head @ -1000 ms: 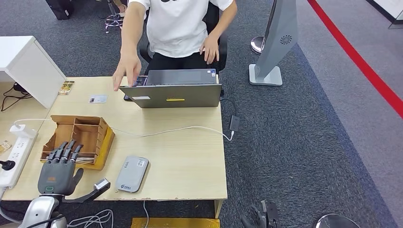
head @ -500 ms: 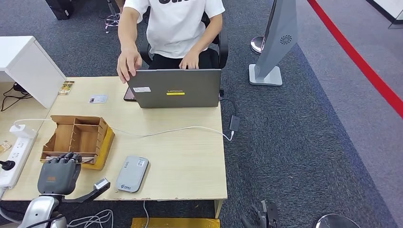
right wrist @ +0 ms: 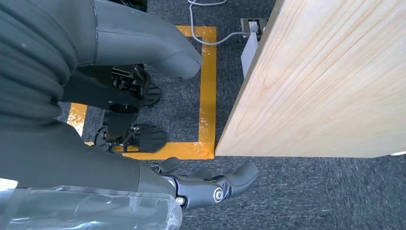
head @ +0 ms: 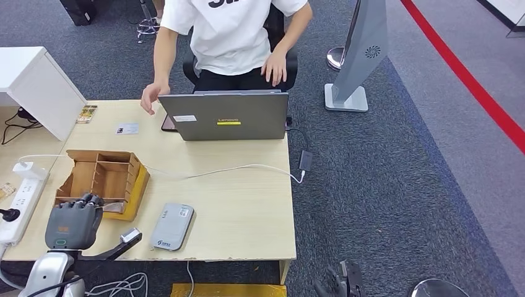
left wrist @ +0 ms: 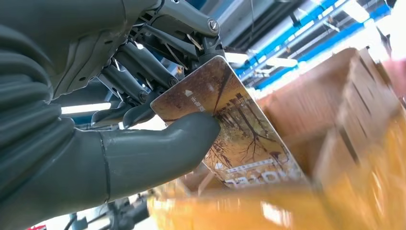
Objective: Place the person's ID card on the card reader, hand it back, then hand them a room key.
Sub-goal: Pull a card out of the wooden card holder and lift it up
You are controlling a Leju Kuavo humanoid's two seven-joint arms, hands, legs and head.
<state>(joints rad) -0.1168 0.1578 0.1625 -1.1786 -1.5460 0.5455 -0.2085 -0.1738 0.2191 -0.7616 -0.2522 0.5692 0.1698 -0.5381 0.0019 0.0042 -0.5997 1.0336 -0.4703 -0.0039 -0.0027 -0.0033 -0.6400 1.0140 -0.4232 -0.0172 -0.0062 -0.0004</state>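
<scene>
The left hand point(head: 73, 224) is seen at the near edge of the wooden card box point(head: 102, 182), its fingers curled down over the box's front compartment. In the left wrist view a room key point(left wrist: 229, 129), a card printed with an autumn-tree picture, is pinched between the thick thumb point(left wrist: 158, 148) and the darker fingers point(left wrist: 143, 67), with the brown walls of the box just behind it. The card is held tilted, its lower edge hidden behind the blurred orange rim of the box.

The right hand point(right wrist: 143, 72) is hung beside the table point(head: 241, 210), well apart from the box; its fingers are spread loosely and nothing is held in them.

The card reader point(head: 173, 226), a grey slab, is laid flat just beside the box on the side away from the power strip point(head: 18, 201). The ID card point(head: 127, 129) is laid flat on the table beyond the box, near the open laptop point(head: 226, 116). A second tree-printed card point(head: 86, 114) is laid farther off, beyond the box and close to the white cabinet point(head: 34, 86). A white cable point(head: 235, 168) is run across the tabletop past the box's far corner.

A person point(head: 232, 37) in a white shirt is seated behind the laptop, one hand point(head: 148, 99) raised by the laptop's corner, above the table and beyond the ID card.
</scene>
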